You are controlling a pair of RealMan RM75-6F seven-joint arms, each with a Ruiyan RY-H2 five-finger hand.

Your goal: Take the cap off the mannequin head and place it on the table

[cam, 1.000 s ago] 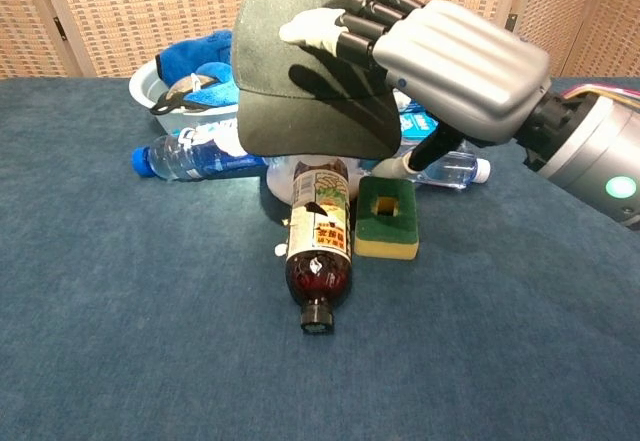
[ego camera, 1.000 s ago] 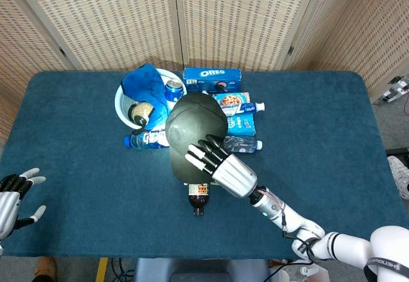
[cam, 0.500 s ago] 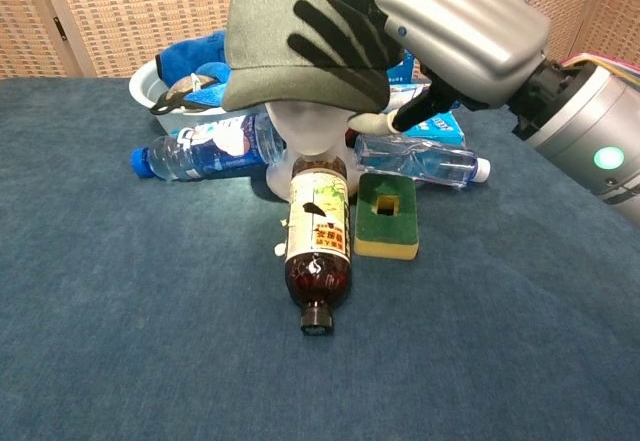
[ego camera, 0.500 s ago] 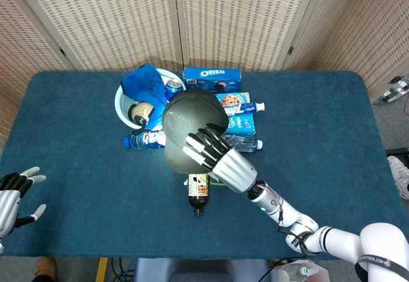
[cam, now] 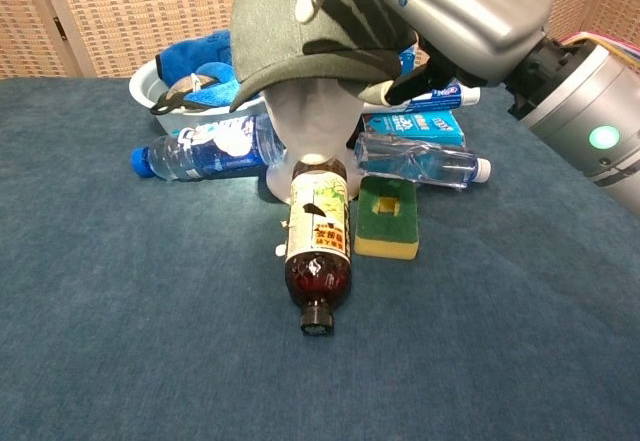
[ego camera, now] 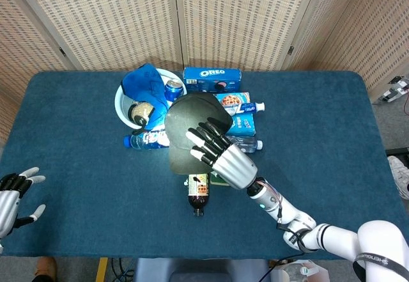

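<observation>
A: Status?

B: Right hand (cam: 440,16) has the dark cap (cam: 290,26) gripped: fingers (cam: 345,6) spread over the crown, thumb hooked under the rim on the robot's right. Vs 1 s ago the cap's come up. It sat low and hid the mannequin head (cam: 315,121) in chest view, now the white face and neck show below the brim.

A: So it's off?

B: Not fully, I'd say. Cap's tilted, brim toward cam-left, crown apparently still over the top of the head. Can't tell if it's touching inside. Lift is well under way tho.

A: Left hand?

B: Left hand (ego camera: 14,195) at the near-left table corner, fingers apart, holding nothing, same spot as before.

A: Where to put it?

B: Clutter round the head base: brown bottle (cam: 318,251) lying in front, green-yellow sponge (cam: 387,216) beside it, water bottle (cam: 195,151) to the left, clear bottle (cam: 420,158) behind the sponge. Bare blue table (ego camera: 319,154) on the robot's right looks the easiest drop. Needs more height first so the rim clears the head w/o tipping it.
</observation>
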